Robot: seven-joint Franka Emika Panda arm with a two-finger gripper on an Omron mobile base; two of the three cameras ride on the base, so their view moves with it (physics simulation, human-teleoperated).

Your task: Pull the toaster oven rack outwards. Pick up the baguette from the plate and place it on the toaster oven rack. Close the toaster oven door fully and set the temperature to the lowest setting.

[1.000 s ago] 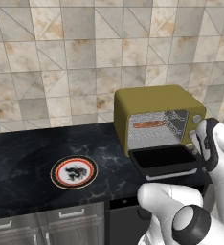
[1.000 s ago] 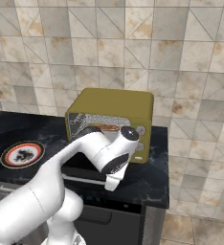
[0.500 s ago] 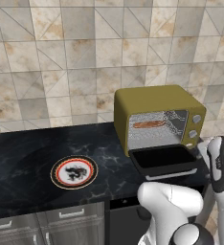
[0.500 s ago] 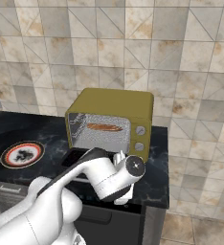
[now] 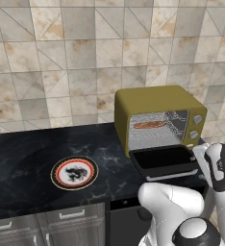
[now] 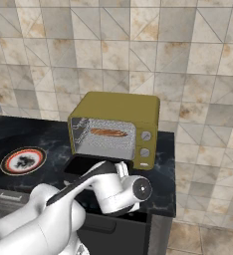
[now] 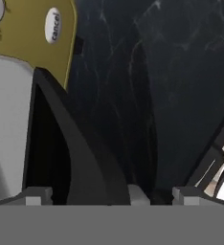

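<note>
Baguette (image 5: 150, 125) is already laid on the rack (image 5: 155, 130) inside the oven (image 6: 116, 127), plate (image 5: 74, 172) is left bare. Door (image 5: 165, 160) is hanging open w/ gripper (image 7: 111, 194) spread wide at its right edge, nothing held. Door closing & temp knob (image 5: 197, 119) are left to be done

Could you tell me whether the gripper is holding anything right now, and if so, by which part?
Nothing is held. The gripper is open, its fingertips standing apart beside the lowered toaster oven door; the baguette lies inside the toaster oven.

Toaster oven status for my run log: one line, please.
baguette: on rack inside toaster oven | door: down, open | plate: bare | gripper: open
</note>
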